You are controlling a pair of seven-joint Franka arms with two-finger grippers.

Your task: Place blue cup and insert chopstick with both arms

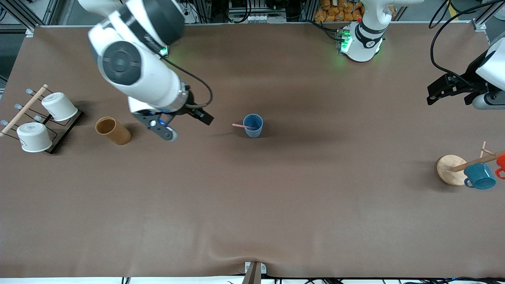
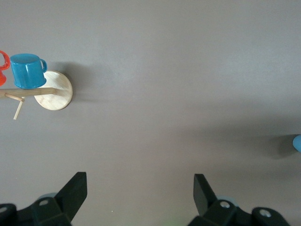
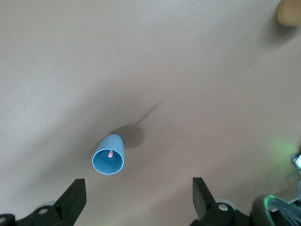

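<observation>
Blue cup [image 1: 253,125] upright near mid-counter [image 1: 276,205], mouth up. Chopstick [image 1: 244,126] inside it, leaning, long axis tilted toward the right arm's end, upper end jutting past the rim on that side. Right tool [image 1: 167,132] over bare counter between the tan cup [image 1: 113,130] and the blue cup, wide open, holding nothing. Left tool [image 2: 139,188] waiting above the left arm's end, near the mug stand [image 1: 451,169] with the teal mug [image 1: 479,176]; wide open, empty.

The brown table [image 1: 276,205] carries the blue cup [image 1: 253,125], a tan cup [image 1: 113,130], a white-cup rack [image 1: 59,130] and a mug stand [image 1: 451,169].
</observation>
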